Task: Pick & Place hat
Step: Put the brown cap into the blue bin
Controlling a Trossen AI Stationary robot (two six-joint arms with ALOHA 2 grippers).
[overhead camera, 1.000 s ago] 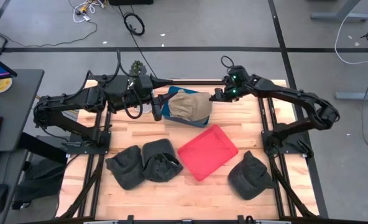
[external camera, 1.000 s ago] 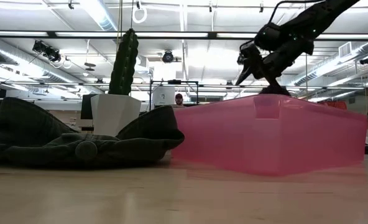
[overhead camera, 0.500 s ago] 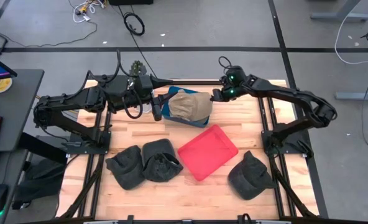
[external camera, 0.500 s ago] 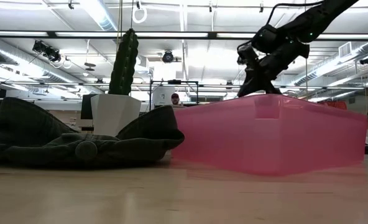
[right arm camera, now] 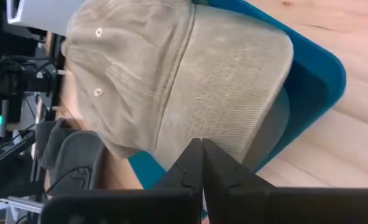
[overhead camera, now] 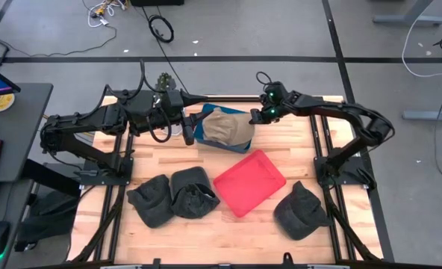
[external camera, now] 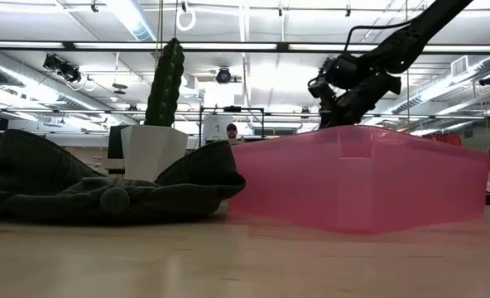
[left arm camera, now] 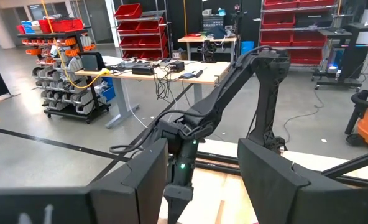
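A tan hat (overhead camera: 225, 127) lies crown up on a blue tray (overhead camera: 201, 133) at the table's far middle, its brim (right arm camera: 234, 93) toward the right. My right gripper (overhead camera: 253, 116) slants down at the brim's right edge, and its fingers (right arm camera: 190, 163) are shut with nothing between them. My left gripper (left arm camera: 202, 180) hangs level above the tray's left side, open and empty. Three dark hats (overhead camera: 150, 200) (overhead camera: 193, 193) (overhead camera: 302, 211) rest on the table near its front edge. My right gripper's shut tips stand over the outer edge of the hat's brim (right arm camera: 224, 140), slanting down from the table's right. Whether they touch the brim, I cannot tell. The hat lies flat on the tray.
A red bin (overhead camera: 249, 181) sits right of centre, between the dark hats; in the low view the red bin (external camera: 361, 178) hides the tray. A cactus in a white pot (external camera: 158, 116) stands on the table's far side. Bare wood lies right of the tray.
My right gripper has gone down and toward the table's left, closing in on the tan hat's brim. The hat and the tray have stayed where they were.
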